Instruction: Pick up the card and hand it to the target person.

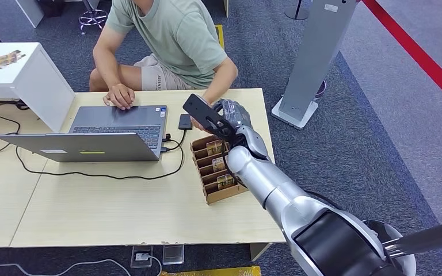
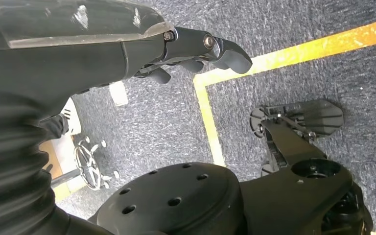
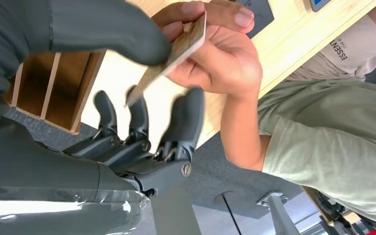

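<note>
Card (image 3: 176,51): thin, flat, tan, printed face. By the look of it light and stiff, with smooth faces likely to slip; best taken by the flat faces near one end, pinched thumb against finger, leaving the other end free for the receiver.

Location: in the air above the far right part of the desk (image 1: 121,207), just beyond the slotted card box (image 1: 218,168), at the person's raised hand (image 3: 220,61).

Right hand (image 3: 142,98): extended over the box toward the person. Thick thumb lies against one face of the card; the dark fingers (image 3: 186,117) stand apart below it, uncurled. Whether the thumb presses the card against a finger cannot be told, so the hold itself is uncertain. The person's thumb and fingers pinch the card's far end.

Judgement: handover in hand; the card is shared or nearly passed. Risk: it drops if both let go together.

Left hand (image 2: 200,49): hangs over the carpet, fingers partly curled, holding nothing.

Also on the desk: open laptop (image 1: 103,135), its cable, further cards in the box slots.
</note>
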Controlling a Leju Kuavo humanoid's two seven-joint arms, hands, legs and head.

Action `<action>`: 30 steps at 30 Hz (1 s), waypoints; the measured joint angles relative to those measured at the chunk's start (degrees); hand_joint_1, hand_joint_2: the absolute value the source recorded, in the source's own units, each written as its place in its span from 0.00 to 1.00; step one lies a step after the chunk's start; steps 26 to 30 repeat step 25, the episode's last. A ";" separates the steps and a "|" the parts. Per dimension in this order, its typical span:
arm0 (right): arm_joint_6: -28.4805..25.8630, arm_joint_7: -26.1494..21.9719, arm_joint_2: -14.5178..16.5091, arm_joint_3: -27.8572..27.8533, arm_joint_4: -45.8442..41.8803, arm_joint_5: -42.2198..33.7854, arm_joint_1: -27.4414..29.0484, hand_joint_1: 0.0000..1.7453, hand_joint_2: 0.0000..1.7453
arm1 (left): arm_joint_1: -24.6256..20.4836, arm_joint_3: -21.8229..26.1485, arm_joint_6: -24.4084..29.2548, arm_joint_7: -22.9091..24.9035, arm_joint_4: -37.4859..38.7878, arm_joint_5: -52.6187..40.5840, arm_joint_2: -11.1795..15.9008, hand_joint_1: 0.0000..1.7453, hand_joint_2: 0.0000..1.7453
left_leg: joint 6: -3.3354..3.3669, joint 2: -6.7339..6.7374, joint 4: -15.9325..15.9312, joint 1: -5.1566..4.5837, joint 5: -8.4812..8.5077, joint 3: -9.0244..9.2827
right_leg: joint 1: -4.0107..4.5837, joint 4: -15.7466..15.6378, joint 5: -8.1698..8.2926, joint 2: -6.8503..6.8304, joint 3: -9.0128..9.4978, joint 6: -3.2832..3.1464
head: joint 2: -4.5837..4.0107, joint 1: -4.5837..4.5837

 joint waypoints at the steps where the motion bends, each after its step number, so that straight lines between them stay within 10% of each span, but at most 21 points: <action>1: -0.02 -0.21 0.09 0.01 0.16 -0.15 -0.07 0.00 1.00 | 0.00 -0.03 -0.07 -0.17 0.00 0.02 0.00 0.00 1.00 | 0.00 0.00 0.00 0.00 0.00 0.00 | 0.00 0.00 0.00 0.00 0.00 0.00 | 0.00 0.02; 30: -4.16 -6.26 -0.75 -0.65 -0.11 -5.80 -0.92 0.00 1.00 | 0.04 -0.06 0.32 -0.80 0.00 1.75 0.01 0.00 1.00 | 0.00 0.01 0.00 0.00 0.00 0.03 | 0.00 0.00 0.00 0.02 0.00 0.00 | -0.01 -0.03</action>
